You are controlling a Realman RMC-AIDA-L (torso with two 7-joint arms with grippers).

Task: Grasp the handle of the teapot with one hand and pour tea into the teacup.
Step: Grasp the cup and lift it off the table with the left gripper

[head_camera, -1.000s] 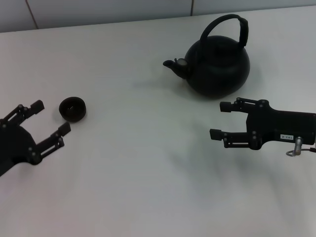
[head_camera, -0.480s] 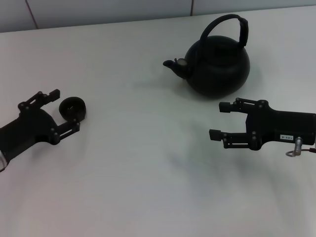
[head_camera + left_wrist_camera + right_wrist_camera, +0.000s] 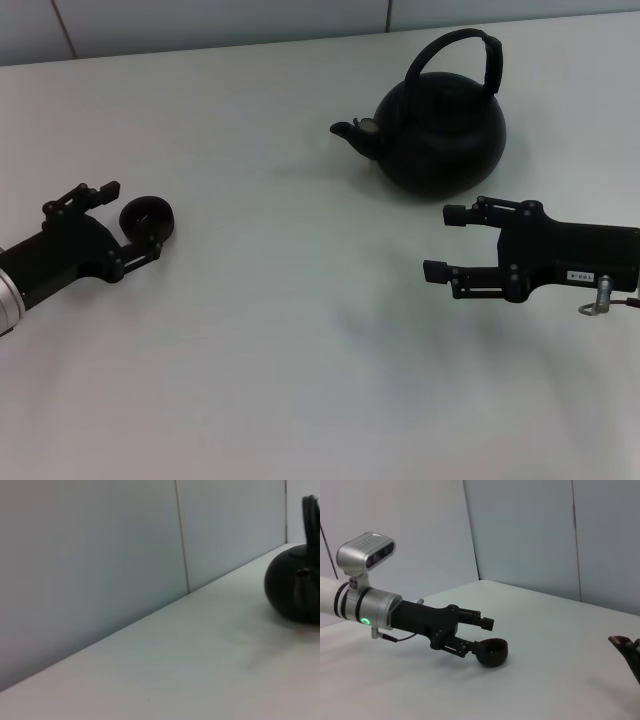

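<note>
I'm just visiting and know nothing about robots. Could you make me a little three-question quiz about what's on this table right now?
1. True or false: the right gripper is holding the teapot by its handle.
2. Which thing do the left gripper's open fingers sit around? A) the teapot's spout B) the teacup C) nothing
3. Fill in: the teapot's spout points toward the robot's ____ side.

Key
1. False: it hovers open in front of the teapot, apart from it.
2. B
3. left
</note>
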